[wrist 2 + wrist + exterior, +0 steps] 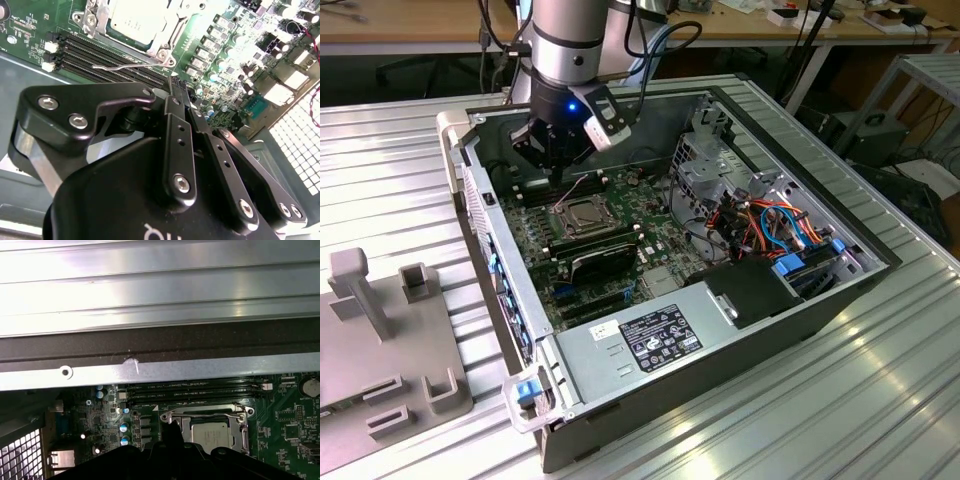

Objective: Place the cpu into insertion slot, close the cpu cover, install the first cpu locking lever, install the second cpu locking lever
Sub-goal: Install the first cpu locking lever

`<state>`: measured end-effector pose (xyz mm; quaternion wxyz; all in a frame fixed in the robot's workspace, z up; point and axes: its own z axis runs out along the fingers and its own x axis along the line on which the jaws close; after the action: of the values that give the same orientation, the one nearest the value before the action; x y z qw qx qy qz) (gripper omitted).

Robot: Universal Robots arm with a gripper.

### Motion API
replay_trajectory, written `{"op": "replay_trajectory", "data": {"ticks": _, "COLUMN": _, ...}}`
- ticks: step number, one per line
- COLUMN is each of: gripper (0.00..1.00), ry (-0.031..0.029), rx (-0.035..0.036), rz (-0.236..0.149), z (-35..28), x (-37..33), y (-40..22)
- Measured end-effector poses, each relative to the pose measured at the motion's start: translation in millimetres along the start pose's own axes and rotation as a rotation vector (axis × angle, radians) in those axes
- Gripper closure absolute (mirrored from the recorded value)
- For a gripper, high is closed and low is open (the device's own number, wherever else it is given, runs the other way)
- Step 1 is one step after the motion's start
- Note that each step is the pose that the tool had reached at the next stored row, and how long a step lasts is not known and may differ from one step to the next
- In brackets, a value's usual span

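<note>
Two of the four steps look done to me: the cpu (134,20) sits flat in the insertion slot (162,55), and the cpu cover (170,35) lies down around it, with the chip's metal top showing through the window. I judge the work is now at the levers.

In the second wrist view a thin wire locking lever (125,64) runs along the socket's edge, over the nearest of the memory slots (100,55). It looks unlatched, though I cannot see its catch.

The gripper (177,86) has its fingers drawn together with nothing between them. Its tips hang close to the lever's end at the socket corner, and I cannot tell whether they touch the wire or the green motherboard (30,30).

In the exterior view the gripper (555,168) stands inside the open computer case (470,190), just beside the socket on the far side from that camera.

As I read it, seating this lever calls for the closed tips to bear on the wire itself. They would have to press it down and sideways under its hook while keeping clear of the capacitors (212,75) nearby. A slip off so thin a wire would land the tips on the board.
</note>
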<state>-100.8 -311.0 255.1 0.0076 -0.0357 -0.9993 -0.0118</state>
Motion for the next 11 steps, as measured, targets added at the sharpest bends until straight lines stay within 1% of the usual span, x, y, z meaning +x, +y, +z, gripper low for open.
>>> {"op": "replay_trajectory", "data": {"ticks": 4, "gripper": 0.89, "ry": 0.0002, "rx": 0.0001, "rz": -0.007, "z": 0.5, "x": 0.0, "y": 0.0}}
{"op": "replay_trajectory", "data": {"ticks": 11, "gripper": 0.89, "ry": 0.0002, "rx": 0.0002, "rz": -0.008, "z": 0.5, "x": 0.0, "y": 0.0}}
